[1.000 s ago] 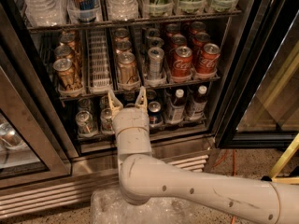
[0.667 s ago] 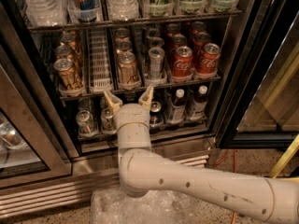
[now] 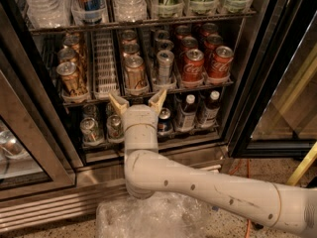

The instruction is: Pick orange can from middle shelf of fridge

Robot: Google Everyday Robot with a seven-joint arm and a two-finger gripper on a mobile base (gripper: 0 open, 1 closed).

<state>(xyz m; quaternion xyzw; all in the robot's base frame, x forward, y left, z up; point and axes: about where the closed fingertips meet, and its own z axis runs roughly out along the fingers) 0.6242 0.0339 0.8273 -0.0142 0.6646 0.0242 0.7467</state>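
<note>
The fridge (image 3: pixel 257 83) stands open, and its middle shelf (image 3: pixel 148 90) holds lanes of cans. At the front of one lane stands an orange can (image 3: pixel 134 73) with a coppery body and a silver lid. More orange cans (image 3: pixel 72 77) fill the far-left lane. My gripper (image 3: pixel 138 102) is open, its two tan fingertips (image 3: pixel 118 103) spread just below the front edge of the shelf, right under that orange can. Nothing is between the fingers. My white arm reaches in from the lower right.
An empty white lane divider (image 3: pixel 105 63) lies left of the orange can. A slim silver can (image 3: pixel 165 66) and red Coca-Cola cans (image 3: pixel 192 64) stand to its right. Below are cans and dark bottles (image 3: pixel 186 110). Crinkled plastic wrap (image 3: pixel 148 217) lies on the floor.
My gripper has moved level towards the middle shelf's front edge, and its fingers have spread wider.
</note>
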